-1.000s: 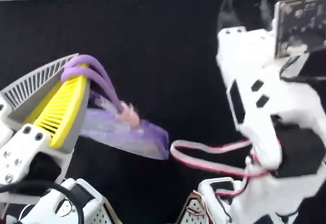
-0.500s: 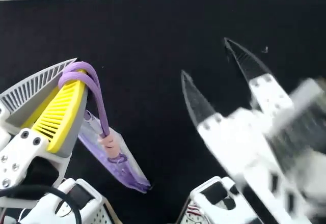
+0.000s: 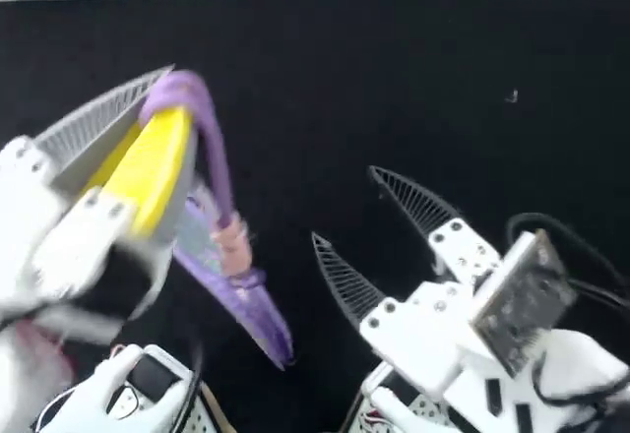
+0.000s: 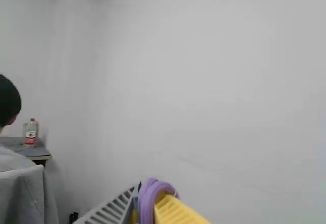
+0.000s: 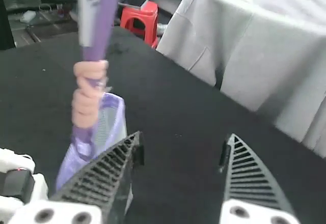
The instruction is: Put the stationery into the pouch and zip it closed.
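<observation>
A translucent purple pouch [image 3: 239, 300] hangs in the air by its purple strap [image 3: 209, 148], with a pink tag [image 3: 233, 241] where strap meets pouch. My left gripper [image 3: 175, 93], with one grey and one yellow finger, is shut on the strap loop high at the left; the left wrist view has the loop [image 4: 150, 193] pinched at the fingertips. My right gripper [image 3: 344, 205] is open low at the right, a short way from the pouch. In the right wrist view the pouch [image 5: 102, 132] dangles just beyond one finger [image 5: 104, 178] of the open right gripper [image 5: 183, 137]. I cannot tell the pouch's contents.
A black table [image 3: 394, 79] stretches across the far side and the middle. The white arm bases [image 3: 138, 394] crowd the near edge. Beyond the table stand grey draped furniture [image 5: 254, 46] and a red stool [image 5: 137, 12].
My right arm swung down and back toward the middle, its gripper still open. My left arm stayed nearly in place with the strap, and the pouch swung beneath it.
</observation>
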